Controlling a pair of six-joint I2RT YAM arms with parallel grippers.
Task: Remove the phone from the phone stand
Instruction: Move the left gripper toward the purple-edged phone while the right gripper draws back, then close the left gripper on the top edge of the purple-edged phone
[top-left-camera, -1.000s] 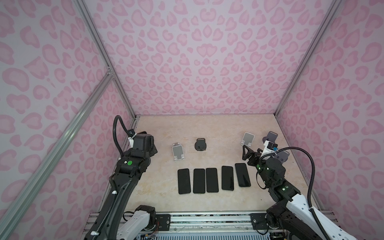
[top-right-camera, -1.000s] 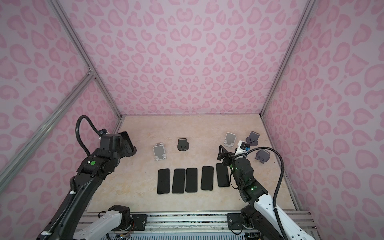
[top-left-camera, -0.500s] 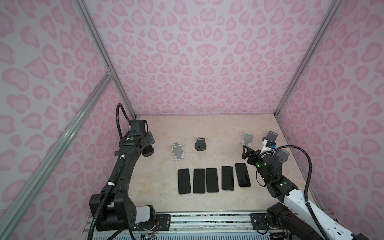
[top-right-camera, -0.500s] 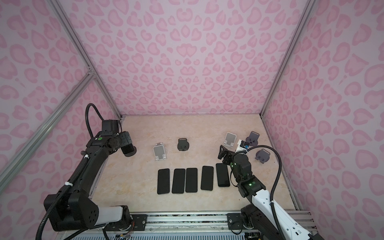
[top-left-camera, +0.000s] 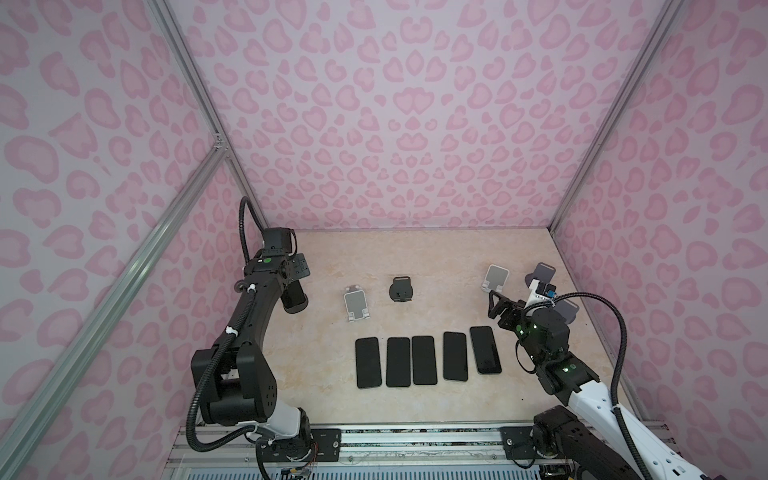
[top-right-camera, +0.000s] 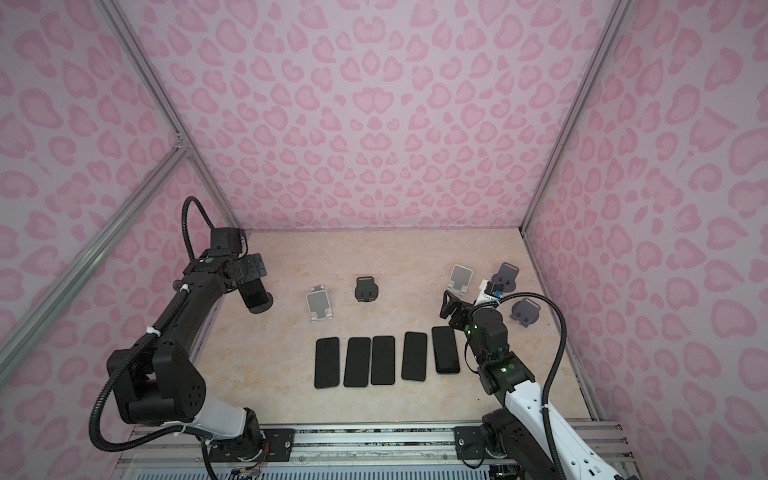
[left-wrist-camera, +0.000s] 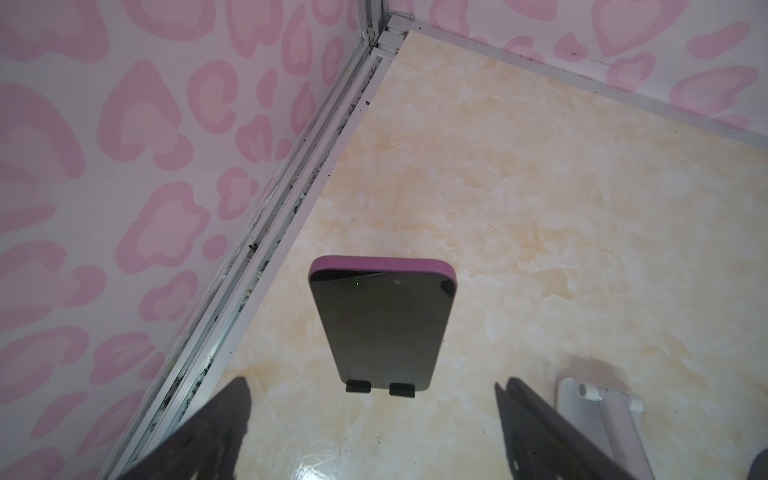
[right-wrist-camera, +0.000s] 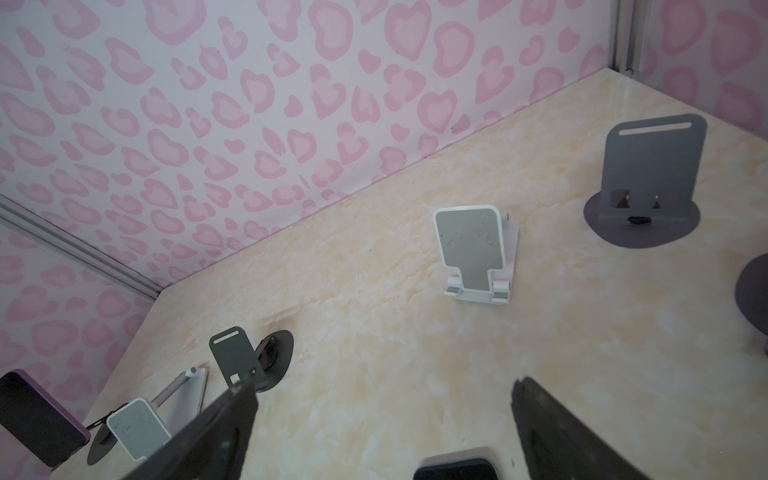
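Observation:
A phone (left-wrist-camera: 382, 328) with a dark screen and a purple case leans upright on a phone stand, whose two black lips (left-wrist-camera: 358, 386) hold its lower edge. Both top views show it at the far left of the floor (top-left-camera: 294, 297) (top-right-camera: 255, 296). My left gripper (left-wrist-camera: 372, 399) hangs open just in front of and above it, its fingers wide on either side and touching nothing. My right gripper (top-left-camera: 495, 306) (right-wrist-camera: 382, 386) is open and empty at the right, above the floor.
Several dark phones (top-left-camera: 424, 359) lie flat in a row at mid-floor. Empty stands: white (top-left-camera: 356, 303), black (top-left-camera: 401, 289), white (top-left-camera: 496, 278), grey (top-left-camera: 544, 272) and grey (top-left-camera: 567, 309). Pink walls close in at the left, back and right.
My left arm has swung back and down toward the far left corner, bringing its open gripper over the phone on the stand. The right gripper has barely moved.

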